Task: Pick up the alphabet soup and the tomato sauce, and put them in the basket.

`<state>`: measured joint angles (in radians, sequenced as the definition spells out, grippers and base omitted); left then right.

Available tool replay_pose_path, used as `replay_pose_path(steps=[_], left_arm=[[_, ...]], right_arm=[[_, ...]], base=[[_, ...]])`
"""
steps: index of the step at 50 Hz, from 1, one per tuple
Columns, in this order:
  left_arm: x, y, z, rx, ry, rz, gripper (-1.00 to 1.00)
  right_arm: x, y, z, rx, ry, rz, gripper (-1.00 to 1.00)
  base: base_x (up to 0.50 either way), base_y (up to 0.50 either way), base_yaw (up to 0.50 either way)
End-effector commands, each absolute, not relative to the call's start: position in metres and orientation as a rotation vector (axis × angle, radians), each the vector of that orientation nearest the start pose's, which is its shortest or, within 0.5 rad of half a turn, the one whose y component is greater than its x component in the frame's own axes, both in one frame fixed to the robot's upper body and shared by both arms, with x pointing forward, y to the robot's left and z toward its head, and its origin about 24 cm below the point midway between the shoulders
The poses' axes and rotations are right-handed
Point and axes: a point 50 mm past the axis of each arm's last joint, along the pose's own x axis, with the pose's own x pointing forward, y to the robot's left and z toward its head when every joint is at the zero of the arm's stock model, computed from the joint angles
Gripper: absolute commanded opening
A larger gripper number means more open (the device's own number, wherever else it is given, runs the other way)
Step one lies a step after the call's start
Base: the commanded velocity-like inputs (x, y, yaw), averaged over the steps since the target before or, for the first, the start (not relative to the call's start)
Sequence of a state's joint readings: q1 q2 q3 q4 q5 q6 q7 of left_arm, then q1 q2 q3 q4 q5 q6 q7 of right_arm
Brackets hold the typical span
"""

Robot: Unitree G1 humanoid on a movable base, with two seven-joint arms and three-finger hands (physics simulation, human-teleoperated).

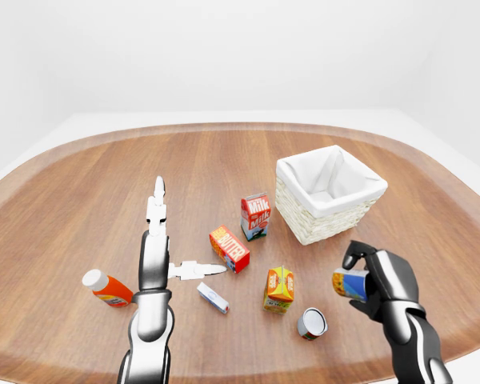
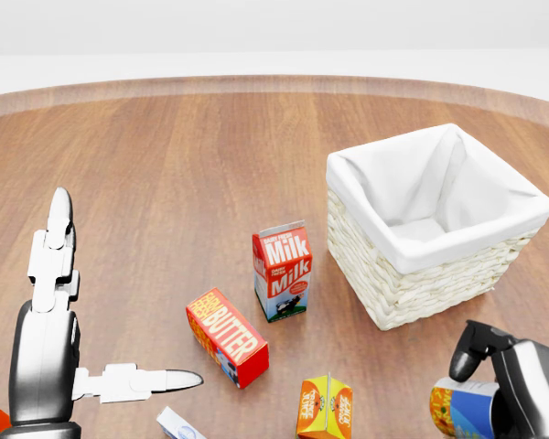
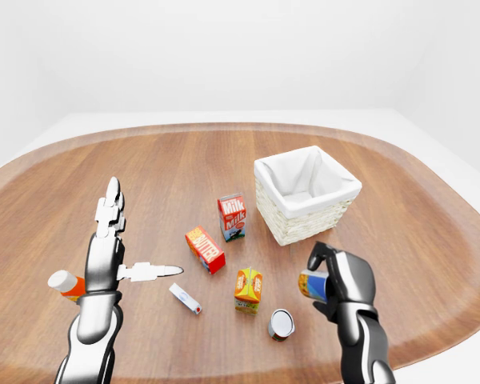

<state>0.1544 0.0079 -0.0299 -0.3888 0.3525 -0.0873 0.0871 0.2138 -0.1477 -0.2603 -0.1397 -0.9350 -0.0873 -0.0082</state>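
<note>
My right hand [image 1: 366,278] is shut on the alphabet soup can [image 1: 350,283], a blue and orange tin, and holds it above the table at the lower right of the left-eye view. In the head view the can [image 2: 457,407] shows at the bottom right, below the basket. A second can [image 1: 312,323] stands upright with its grey top facing up; I take it for the tomato sauce. The wicker basket [image 1: 308,228] with a white lining stands at the right, nothing visible inside. My left hand [image 1: 180,236] is open, fingers spread above the table at the left.
A milk carton [image 1: 255,216], a butter box [image 1: 230,249], an orange juice carton [image 1: 279,289] and a small white box [image 1: 213,298] stand between my hands. A red bottle [image 1: 106,288] lies at the left. The table's rounded edge runs close below.
</note>
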Motion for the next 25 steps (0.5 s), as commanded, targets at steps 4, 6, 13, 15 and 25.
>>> replay_pose_path(steps=[4, 6, 13, 15, 25], left_arm=[[0.217, 0.153, 0.106, 0.349, -0.338, 0.123, 1.0], [0.217, 0.153, 0.106, 0.349, -0.338, 0.123, 1.0], [0.217, 0.153, 0.106, 0.349, -0.338, 0.123, 1.0], [0.217, 0.153, 0.106, 0.349, -0.338, 0.124, 1.0], [0.217, 0.153, 0.106, 0.349, -0.338, 0.123, 1.0]], right_arm=[[0.199, -0.235, 0.077, -0.96, -0.017, -0.246, -1.0], [0.198, -0.233, 0.081, -0.93, -0.033, -0.236, -1.0], [0.199, -0.231, 0.09, -0.895, -0.074, -0.24, -1.0], [0.199, -0.229, 0.095, -0.875, -0.102, -0.245, -1.0], [0.199, -0.222, 0.121, -0.786, -0.232, -0.239, -1.0]], base=[[0.0, 0.0, 0.0], [0.0, 0.0, 0.0], [0.0, 0.0, 0.0], [0.0, 0.0, 0.0], [0.0, 0.0, 0.0]])
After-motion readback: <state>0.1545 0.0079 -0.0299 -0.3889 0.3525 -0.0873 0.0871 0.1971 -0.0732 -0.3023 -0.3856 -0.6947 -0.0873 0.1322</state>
